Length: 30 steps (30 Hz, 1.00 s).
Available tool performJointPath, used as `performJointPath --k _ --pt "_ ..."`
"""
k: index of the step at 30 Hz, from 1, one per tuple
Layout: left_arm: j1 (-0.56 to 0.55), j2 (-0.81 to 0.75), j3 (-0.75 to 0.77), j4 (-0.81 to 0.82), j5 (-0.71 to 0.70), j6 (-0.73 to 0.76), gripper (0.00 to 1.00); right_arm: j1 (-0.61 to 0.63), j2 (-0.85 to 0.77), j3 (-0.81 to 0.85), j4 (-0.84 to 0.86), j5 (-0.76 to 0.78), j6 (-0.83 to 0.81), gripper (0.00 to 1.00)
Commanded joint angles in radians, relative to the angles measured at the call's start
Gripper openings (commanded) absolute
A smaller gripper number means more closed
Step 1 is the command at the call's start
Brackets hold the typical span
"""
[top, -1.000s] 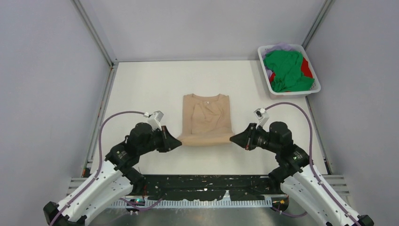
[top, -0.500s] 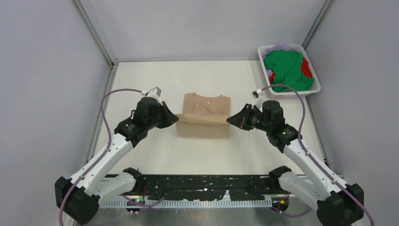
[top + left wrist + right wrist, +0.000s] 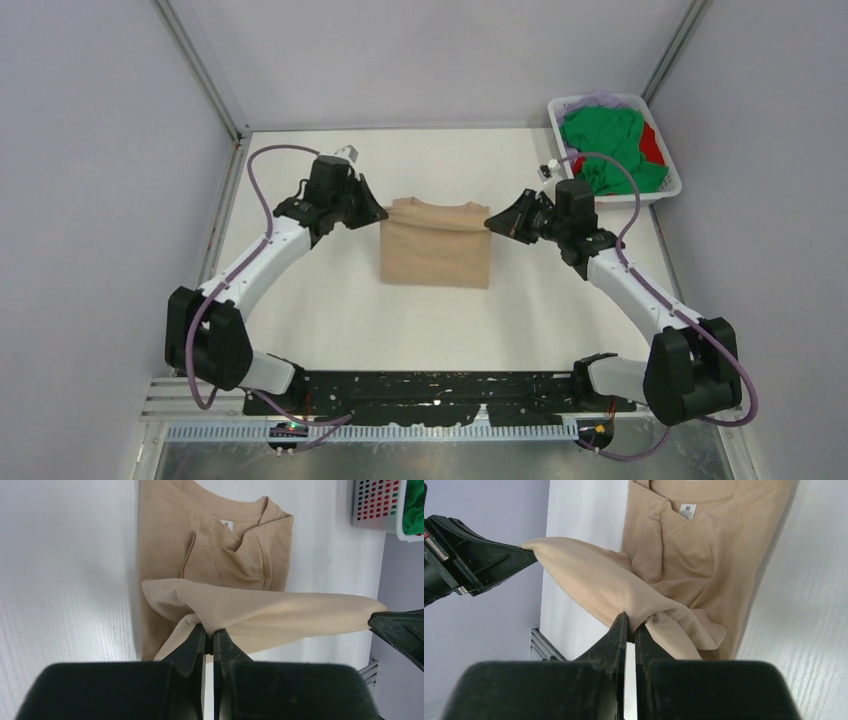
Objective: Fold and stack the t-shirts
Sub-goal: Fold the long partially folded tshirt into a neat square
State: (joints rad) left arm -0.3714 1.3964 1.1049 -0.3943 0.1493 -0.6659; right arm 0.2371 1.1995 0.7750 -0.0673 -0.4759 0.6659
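The beige-tan t-shirt (image 3: 435,255) lies mid-table, folded narrow, collar toward the far wall. My left gripper (image 3: 380,214) is shut on the left corner of its hem, and my right gripper (image 3: 489,220) is shut on the right corner. They hold the hem stretched between them, lifted over the collar end. The left wrist view shows the pinched cloth (image 3: 240,612) short of the collar, and the right wrist view shows the same fold (image 3: 624,595). A green t-shirt (image 3: 610,148), a red one (image 3: 652,143) and a pale lilac one (image 3: 596,99) sit in the basket.
The white slatted basket (image 3: 668,190) stands at the far right corner, close behind my right arm. Grey walls enclose the table on the left, back and right. A black rail (image 3: 440,395) runs along the near edge.
Both grippers have carried the shirt's hem from the near edge up and away toward the collar, folding the lower half over the upper half. Both arms have stretched forward.
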Motion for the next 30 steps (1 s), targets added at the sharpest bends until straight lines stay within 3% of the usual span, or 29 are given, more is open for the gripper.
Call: performJointPath --k 1,12,23,27,29,30 --pt "0.043 0.107 0.103 0.029 -0.04 0.06 0.0 -0.046 0.087 0.079 0.095 0.018 -0.005 0.05" --pt "0.07 0.375 0.295 -0.027 0.012 0.074 0.0 -0.072 0.371 0.188 0.183 0.006 0.003 0.05" --pt "0.08 0.543 0.42 -0.078 0.049 0.08 0.01 -0.074 0.522 0.245 0.219 0.076 0.032 0.05" --pt "0.08 0.58 0.46 -0.091 0.064 0.08 0.27 -0.076 0.554 0.281 0.202 0.115 0.016 0.09" --pt "0.08 0.585 0.472 -0.095 0.079 0.085 0.5 -0.077 0.566 0.304 0.194 0.116 0.005 0.26" --pt "0.08 0.584 0.475 -0.099 0.088 0.088 0.62 -0.077 0.567 0.319 0.19 0.116 -0.008 0.5"
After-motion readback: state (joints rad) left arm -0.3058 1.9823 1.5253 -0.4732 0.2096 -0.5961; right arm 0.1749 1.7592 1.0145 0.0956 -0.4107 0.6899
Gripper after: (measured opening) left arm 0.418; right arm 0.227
